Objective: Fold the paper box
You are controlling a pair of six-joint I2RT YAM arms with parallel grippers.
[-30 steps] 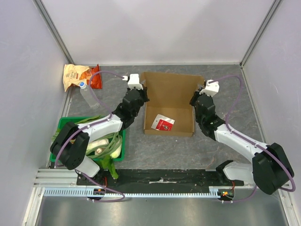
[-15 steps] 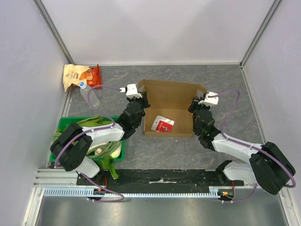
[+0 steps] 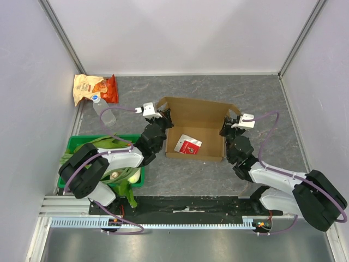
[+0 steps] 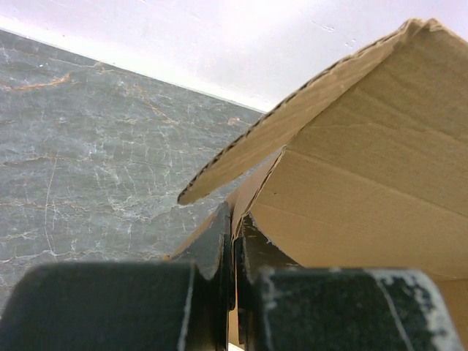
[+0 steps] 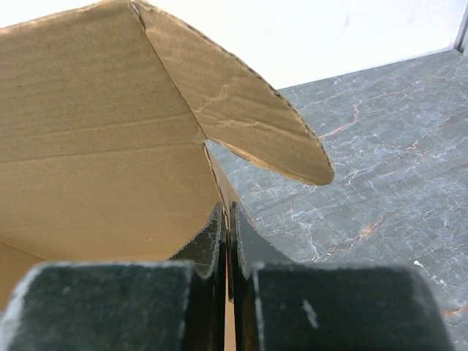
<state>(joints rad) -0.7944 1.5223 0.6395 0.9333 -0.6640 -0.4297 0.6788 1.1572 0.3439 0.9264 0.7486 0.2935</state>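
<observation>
The paper box (image 3: 196, 123) sits at the middle of the grey table (image 3: 262, 98), back panel raised, held from both sides. The left gripper (image 4: 234, 235) is pinched tight on the box's left wall, and the right gripper (image 5: 226, 228) is clamped on the right wall. A red-and-white card (image 3: 189, 145) lies on the box floor. A green crate (image 3: 76, 143) stands to the left, with a snack bag (image 3: 90, 89) in the far-left corner.

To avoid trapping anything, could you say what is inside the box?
A red-and-white card lies on the box floor; the left arm and right arm hide none of the card.
</observation>
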